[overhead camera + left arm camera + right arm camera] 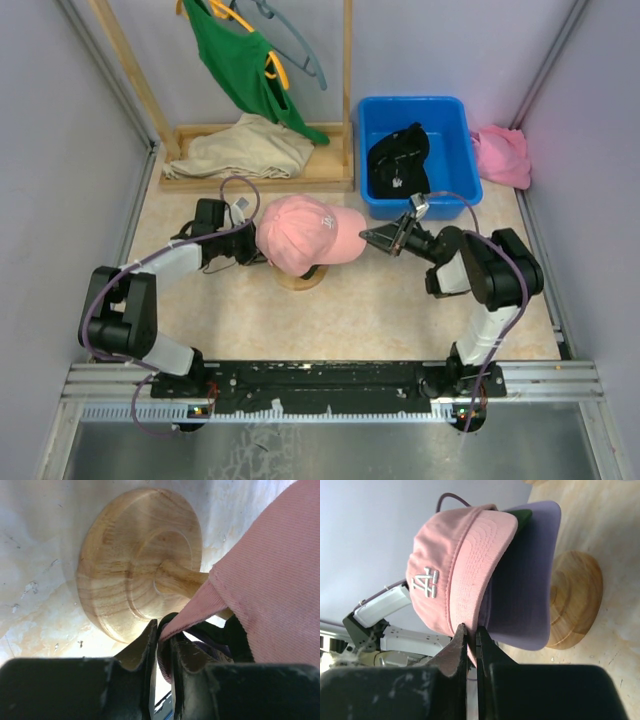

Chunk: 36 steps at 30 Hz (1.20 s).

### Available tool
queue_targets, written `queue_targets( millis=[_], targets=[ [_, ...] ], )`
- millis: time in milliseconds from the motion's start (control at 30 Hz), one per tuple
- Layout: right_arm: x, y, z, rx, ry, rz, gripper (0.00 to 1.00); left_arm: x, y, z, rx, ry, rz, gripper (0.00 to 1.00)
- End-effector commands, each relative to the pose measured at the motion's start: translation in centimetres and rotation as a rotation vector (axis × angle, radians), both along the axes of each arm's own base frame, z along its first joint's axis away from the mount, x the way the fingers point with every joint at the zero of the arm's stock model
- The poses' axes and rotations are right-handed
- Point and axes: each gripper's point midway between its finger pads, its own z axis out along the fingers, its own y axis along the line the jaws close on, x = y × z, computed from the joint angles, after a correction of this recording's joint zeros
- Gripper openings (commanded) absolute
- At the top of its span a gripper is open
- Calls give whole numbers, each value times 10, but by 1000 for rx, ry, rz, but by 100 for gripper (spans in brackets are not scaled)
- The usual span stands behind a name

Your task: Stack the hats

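the right gripper (470,630) is pinching the right-pointing brim of the soft pink baseball cap (300,235); the left gripper (165,630) is nipping its back hem, over a lavender fabric cap (525,580) on a round wooden stand (130,555).

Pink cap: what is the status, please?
Left gripper shut on pink cap rear edge. Right gripper shut on its brim. Cap over lavender cap on wooden stand. No obstruction seen.

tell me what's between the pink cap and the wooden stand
A lavender cap, nested under the pink cap, shown in the right wrist view.
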Motion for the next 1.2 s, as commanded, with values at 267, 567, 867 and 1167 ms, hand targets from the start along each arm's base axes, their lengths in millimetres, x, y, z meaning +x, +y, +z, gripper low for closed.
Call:
queue_targets(
  millis=[267,567,867,1167],
  targets=[
    [1,-23,17,-121,-73,-36,13,12,7,19,47,-55,12,31],
    [14,-43,-1,-451,-71,-134,59,16,9,31,53,-87,36,52],
    [27,-62,17,-624,-97,-208,66,18,9,44,31,-122,61,59],
    [32,-62,25,-640,-98,-206,66,23,17,88,-17,-226,112,59]
  ],
)
